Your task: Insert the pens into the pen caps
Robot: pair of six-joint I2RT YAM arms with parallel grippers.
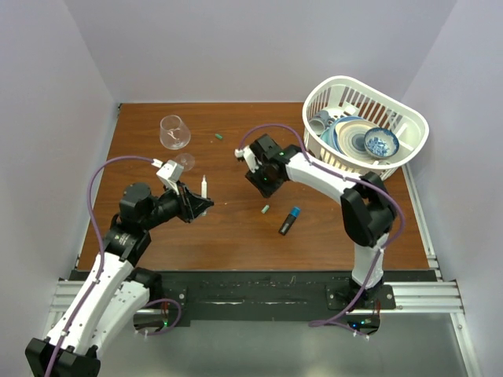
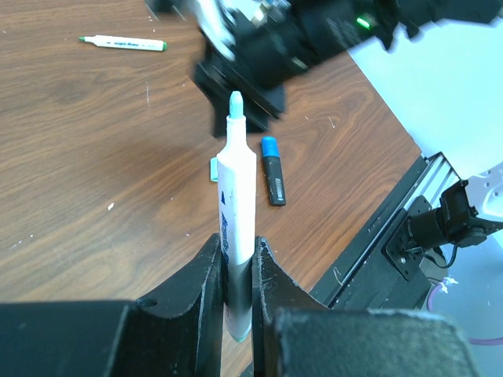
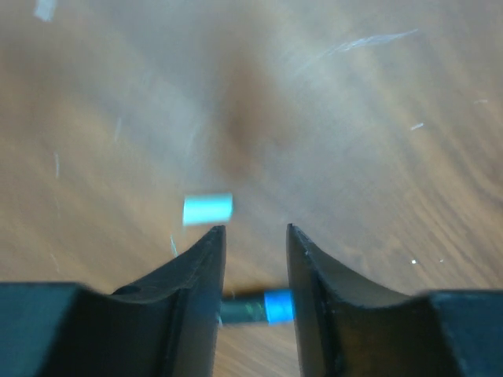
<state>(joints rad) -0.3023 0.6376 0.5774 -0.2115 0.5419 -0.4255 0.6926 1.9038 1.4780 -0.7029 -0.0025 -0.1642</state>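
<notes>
- My left gripper (image 2: pixel 236 241) is clamped on a pen (image 2: pixel 236 173), tip bare.
- My right gripper (image 3: pixel 254 229) stands apart, empty.
- A green cap (image 3: pixel 207 209) lies on the counter (image 3: pixel 354 118) just ahead-left of the right gripper, long axis across my jaws' gap; that arm is nearer.

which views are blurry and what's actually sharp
Right wrist: the table and the cap are smeared soft. Left wrist: the pen is sharp, the right arm beyond it blurred. Top: crisp, evenly lit.

White pen (image 2: pixel 236 204) upright, uncapped; green cap (image 1: pixel 266 210), blk marker (image 1: pixel 289 221) flat nearby.
</notes>
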